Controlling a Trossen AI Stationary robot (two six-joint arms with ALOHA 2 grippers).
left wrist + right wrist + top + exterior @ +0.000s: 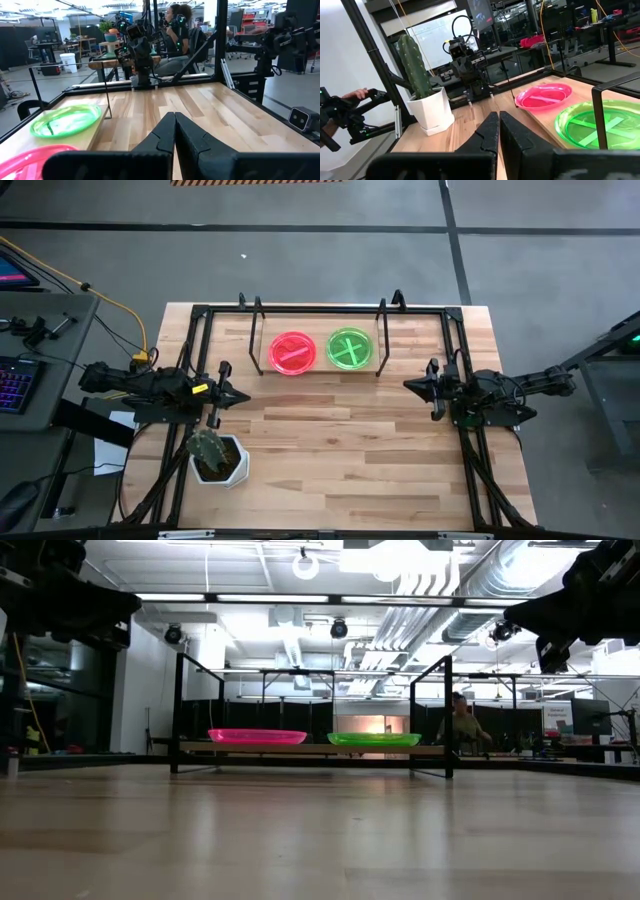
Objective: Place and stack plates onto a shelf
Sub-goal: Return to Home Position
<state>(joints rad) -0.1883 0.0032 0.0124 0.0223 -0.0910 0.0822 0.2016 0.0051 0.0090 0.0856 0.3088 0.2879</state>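
Note:
A pink-red plate (293, 353) and a neon green plate (350, 348) lie flat, side by side, on the light-wood shelf (318, 370) near the table's far edge; each holds a matching strip or cross. The low view shows the pink plate (257, 737) and the green plate (374, 739) resting on the shelf board. My left gripper (243, 399) hovers shut by the table's left side, clear of the shelf. My right gripper (409, 385) hovers shut by the right side. Both face each other above the bare wood.
A white pot with a cactus (215, 456) stands near the table's left near corner, close below my left arm. Black upright rods (382, 340) frame the shelf. A black frame (462, 380) runs round the tabletop. A person (462, 726) sits beyond the table.

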